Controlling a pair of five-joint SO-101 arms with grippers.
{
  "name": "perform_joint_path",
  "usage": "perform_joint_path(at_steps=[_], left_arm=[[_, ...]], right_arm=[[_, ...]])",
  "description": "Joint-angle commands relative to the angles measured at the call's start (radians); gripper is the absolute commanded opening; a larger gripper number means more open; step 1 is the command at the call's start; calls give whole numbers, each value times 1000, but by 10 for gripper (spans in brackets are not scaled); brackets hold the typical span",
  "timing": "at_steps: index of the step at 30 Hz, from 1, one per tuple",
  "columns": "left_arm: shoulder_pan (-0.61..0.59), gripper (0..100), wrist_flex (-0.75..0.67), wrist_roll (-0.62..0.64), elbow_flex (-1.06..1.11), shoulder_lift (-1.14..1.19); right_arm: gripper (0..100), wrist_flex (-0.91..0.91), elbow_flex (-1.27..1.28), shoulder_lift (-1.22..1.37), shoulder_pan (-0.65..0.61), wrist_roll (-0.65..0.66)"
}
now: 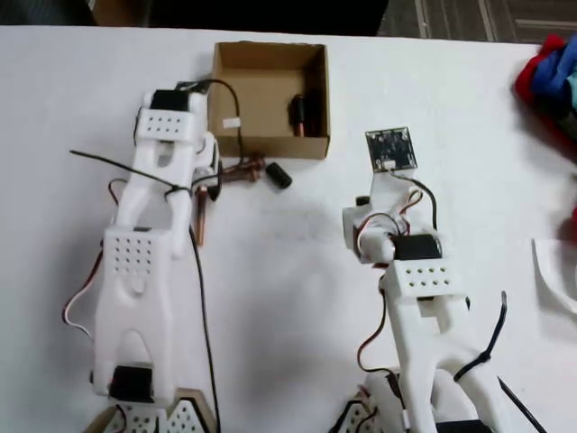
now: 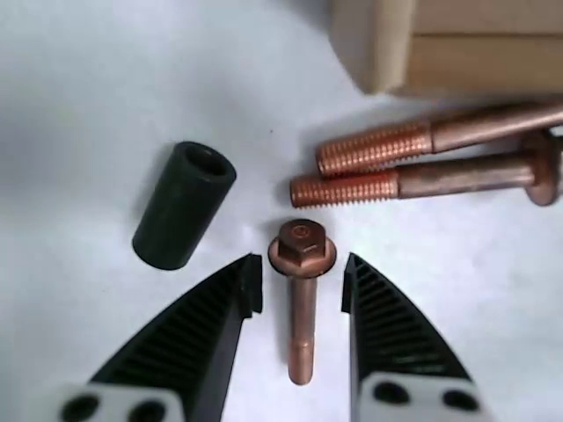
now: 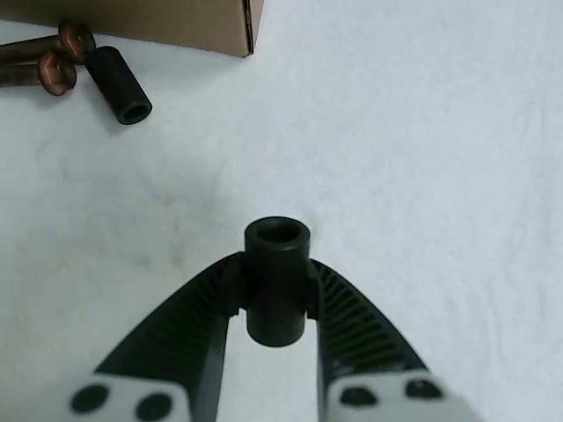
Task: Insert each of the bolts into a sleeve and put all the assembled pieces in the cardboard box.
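Note:
In the left wrist view my left gripper stands open, one finger on each side of a copper bolt lying on the table. A black sleeve lies just beside it, and two more bolts rest against the cardboard box. My right gripper is shut on a second black sleeve, held upright with its bore showing. From above, the box holds one dark assembled piece. The loose sleeve and bolts lie at its front edge.
The right arm stands to the right of the box, apart from the left arm. Coloured cloth lies at the far right edge, and a white curved object below it. Cables trail along both arms.

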Motion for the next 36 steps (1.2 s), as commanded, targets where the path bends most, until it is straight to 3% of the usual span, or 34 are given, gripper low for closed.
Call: perform_joint_path(at_steps=[1, 15, 24, 28, 36], left_arm=[[6, 173, 20, 8, -39, -11], [6, 173, 2, 9, 21, 106], [8, 170, -14, 9, -130, 117], [28, 12, -23, 8, -130, 117], [77, 25, -8, 5, -137, 106]], right_arm=[[20, -21, -5, -1, -5, 0], [20, -21, -5, -1, -5, 0], [20, -21, -5, -1, -5, 0], [20, -21, -5, -1, -2, 0], [20, -21, -5, -1, -2, 0]])
